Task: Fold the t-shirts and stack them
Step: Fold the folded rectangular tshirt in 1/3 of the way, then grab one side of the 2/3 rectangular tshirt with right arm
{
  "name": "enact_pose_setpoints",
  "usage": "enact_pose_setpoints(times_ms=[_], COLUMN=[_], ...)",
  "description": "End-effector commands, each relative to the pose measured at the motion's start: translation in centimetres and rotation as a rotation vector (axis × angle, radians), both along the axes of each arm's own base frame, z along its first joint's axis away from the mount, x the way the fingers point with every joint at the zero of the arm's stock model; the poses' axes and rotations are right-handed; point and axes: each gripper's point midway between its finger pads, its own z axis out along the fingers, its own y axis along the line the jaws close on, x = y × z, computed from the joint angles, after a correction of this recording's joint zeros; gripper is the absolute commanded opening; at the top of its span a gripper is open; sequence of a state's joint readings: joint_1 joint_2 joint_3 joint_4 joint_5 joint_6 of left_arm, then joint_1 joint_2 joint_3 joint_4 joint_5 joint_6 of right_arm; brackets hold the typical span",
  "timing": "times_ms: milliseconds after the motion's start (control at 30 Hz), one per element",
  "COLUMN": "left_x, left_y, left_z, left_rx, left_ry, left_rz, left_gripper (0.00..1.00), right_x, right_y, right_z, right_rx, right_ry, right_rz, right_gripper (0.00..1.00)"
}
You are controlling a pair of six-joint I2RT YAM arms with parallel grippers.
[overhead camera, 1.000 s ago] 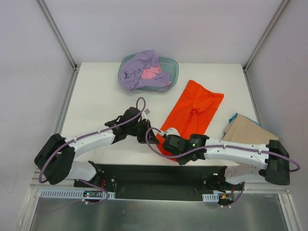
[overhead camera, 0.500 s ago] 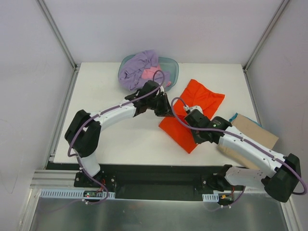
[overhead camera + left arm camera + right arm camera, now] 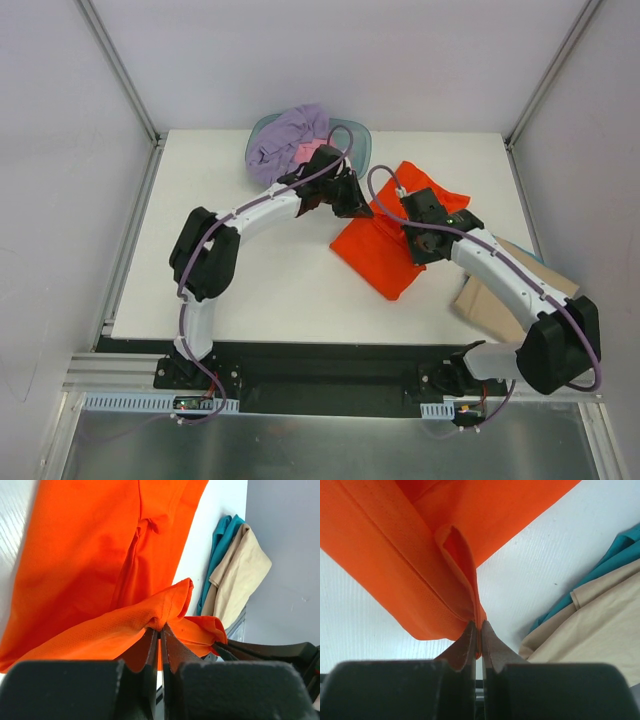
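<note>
L gripper & R gripper each pinched tight on bright orange-red cloth t-shirt near translucent teal plastic tub, prob. to fold it over.

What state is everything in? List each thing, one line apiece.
orange t-shirt: partly folded over itself, one edge lifted.
left hand: shut on orange t-shirt.
right hand: shut on orange t-shirt.
lavender t-shirt: crumpled in tub.
pink t-shirt: crumpled, partly under lavender t-shirt.
tan cloth: lying flat over teal cloth.
</note>
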State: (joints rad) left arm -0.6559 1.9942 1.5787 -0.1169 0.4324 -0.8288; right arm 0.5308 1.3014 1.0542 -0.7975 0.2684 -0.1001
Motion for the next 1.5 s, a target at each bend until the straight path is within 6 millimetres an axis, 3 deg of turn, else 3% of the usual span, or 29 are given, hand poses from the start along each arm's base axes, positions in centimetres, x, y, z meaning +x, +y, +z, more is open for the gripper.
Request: enact_pose_setpoints(times_ms=[0,267,533,600,633,700,733,767,800,933,1000,1100,1267,1367,1467], left_x=[2.7,5.6,6.7,6.9,7.1,7.0,6.9,6.6,6.2,4.1,3.1,1.2,-2.7,-5.2,-7.4], left_y=[0.0,0.1,0.1,0.2,0.2,0.0,-0.2,-0.5,-0.7,-0.3,0.1,1.8,5.7,8.5,11.7], left_z=[0.4,-2.0,-3.9,-4.2,-4.1,-3.6,-3.3,-2.5,-2.2,0.5,1.2,2.0,1.5,0.7,-0.4], left_rx=[0.007,0.042,0.06,0.059,0.055,0.024,0.01,-0.014,-0.023,-0.044,-0.037,-0.019,0.038,0.079,0.135], left_ry=[-0.056,-0.043,-0.015,-0.011,-0.012,0.005,0.011,0.012,0.015,-0.015,-0.036,-0.047,-0.046,-0.039,-0.039], left_rz=[0.033,0.094,0.119,0.116,0.118,0.091,0.079,0.054,0.042,0.0,-0.005,0.008,0.041,0.067,0.125], left_gripper=[0.0,0.0,0.0,0.08,0.11,0.28,0.4,0.52,0.64,0.84,0.99,0.99,0.99,0.99,0.99], right_x=[2.8,6.6,9.0,9.5,9.7,10.3,10.5,10.5,10.6,9.8,8.4,7.2,5.2,5.6,5.8], right_y=[-0.5,-0.1,-0.5,-0.5,-0.5,-0.9,-1.1,-1.5,-1.6,-0.8,-0.4,1.9,6.0,7.8,8.5], right_z=[1.0,-0.9,-3.2,-3.8,-4.2,-3.9,-3.8,-3.6,-3.2,-1.3,-0.8,0.1,-0.3,0.4,-1.1], right_rx=[0.021,0.065,0.027,0.019,0.013,0.003,-0.01,-0.032,-0.03,0.047,0.101,0.258,0.499,0.546,0.448], right_ry=[-0.03,0.022,0.068,0.083,0.091,0.086,0.085,0.082,0.074,0.025,0.011,-0.013,0.033,0.033,0.061], right_rz=[-0.018,-0.044,-0.088,-0.105,-0.111,-0.136,-0.151,-0.163,-0.168,-0.163,-0.149,-0.099,-0.021,0.028,0.036], right_gripper=[0.01,0.0,0.01,0.05,0.21,0.42,0.75,0.96,0.97,0.97,0.97,0.97,0.97,0.97,0.97])
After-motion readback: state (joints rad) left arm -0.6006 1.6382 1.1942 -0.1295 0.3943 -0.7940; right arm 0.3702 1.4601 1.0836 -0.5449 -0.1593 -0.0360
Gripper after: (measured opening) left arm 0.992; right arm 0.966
